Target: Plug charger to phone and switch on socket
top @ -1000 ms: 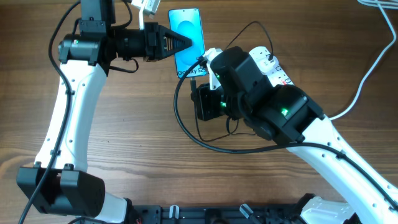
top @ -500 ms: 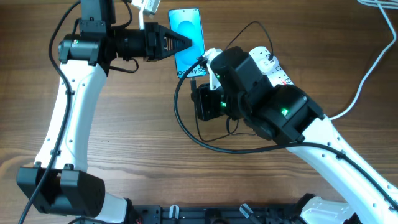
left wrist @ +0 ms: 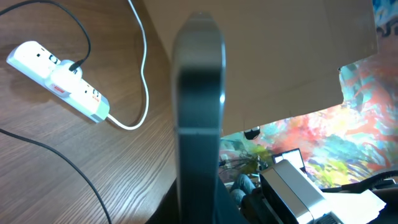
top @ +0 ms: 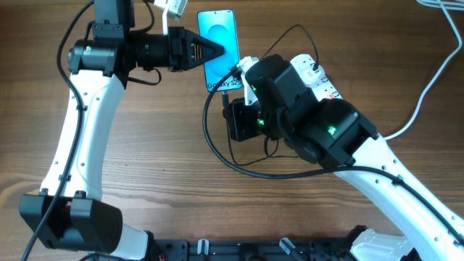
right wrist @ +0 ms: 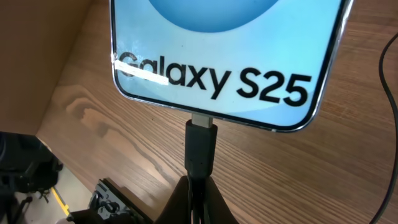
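Note:
The phone (top: 217, 25) with its cyan screen is held up above the table's far middle. My left gripper (top: 220, 51) is shut on its left edge; in the left wrist view the phone (left wrist: 199, 93) shows edge-on, running up from the jaws (left wrist: 205, 208). My right gripper (right wrist: 200, 190) is shut on the charger (right wrist: 200, 146). Its dark connector tip meets the middle of the phone's white end (right wrist: 230, 74), and I cannot tell how deep it sits. Overhead, the right gripper (top: 230, 93) is just below the phone, and the black cable (top: 217, 156) loops towards the socket (top: 322, 78), half hidden by the right arm.
The socket (left wrist: 59, 62) shows whole in the left wrist view with a black plug in it. Its thick white cord (left wrist: 144, 81) curves away over the wood, and also runs to the far right edge overhead (top: 428, 87). A brown board stands behind the table.

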